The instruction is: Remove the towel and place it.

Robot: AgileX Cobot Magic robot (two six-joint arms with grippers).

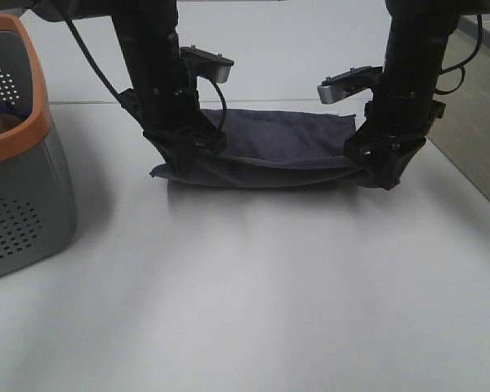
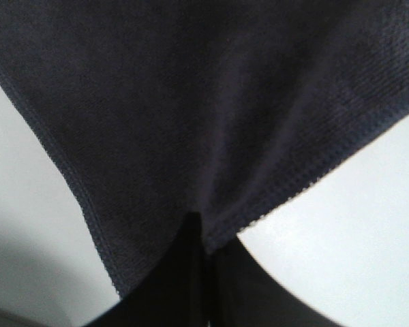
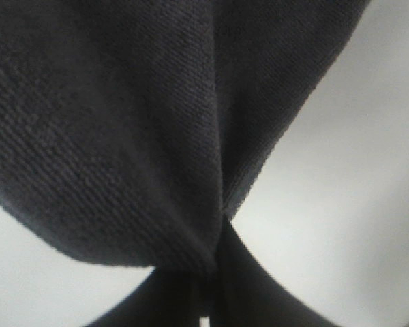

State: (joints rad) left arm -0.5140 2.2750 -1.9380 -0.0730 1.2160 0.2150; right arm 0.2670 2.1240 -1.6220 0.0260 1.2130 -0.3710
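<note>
The towel [image 1: 269,147] is a dark charcoal-purple cloth stretched between my two grippers over the white table [image 1: 253,286], sagging in the middle, its front fold touching or just above the surface. My left gripper [image 1: 184,147] is shut on the towel's left end; the left wrist view shows the cloth [image 2: 191,102] pinched where the fingers [image 2: 211,286] meet. My right gripper [image 1: 376,159] is shut on the right end; the right wrist view shows bunched cloth [image 3: 123,136] clamped between its fingers [image 3: 211,293]. No white tag shows.
A grey perforated basket [image 1: 20,204] with an orange rim [image 1: 33,65] stands at the table's left edge, with something dark inside. The table's right edge runs diagonally near the right arm, with floor [image 1: 482,122] beyond it.
</note>
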